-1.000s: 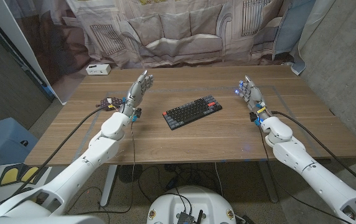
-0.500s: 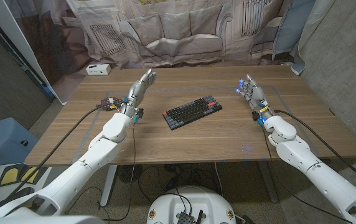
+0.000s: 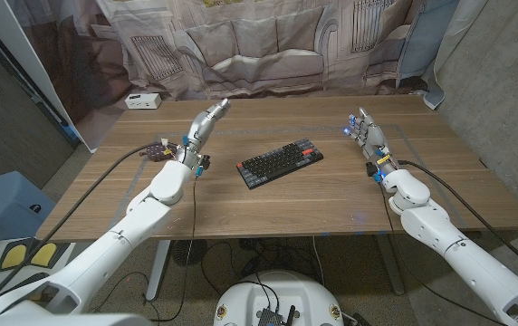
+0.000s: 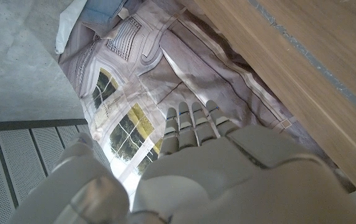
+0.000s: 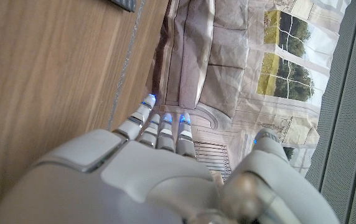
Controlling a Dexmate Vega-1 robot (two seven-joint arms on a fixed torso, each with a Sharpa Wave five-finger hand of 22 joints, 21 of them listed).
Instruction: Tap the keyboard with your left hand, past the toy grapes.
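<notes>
With nothing tapped yet, both arms are wide apart. Right hand near the table's right side, fingers up together, holding nothing, probably just out of the way. Keyboard lying mid-table, angled. Toy grapes at the left, beside the forearm. Left hand stretched out, empty, above the wood left of the keys, likely lined up for the tap.
</notes>
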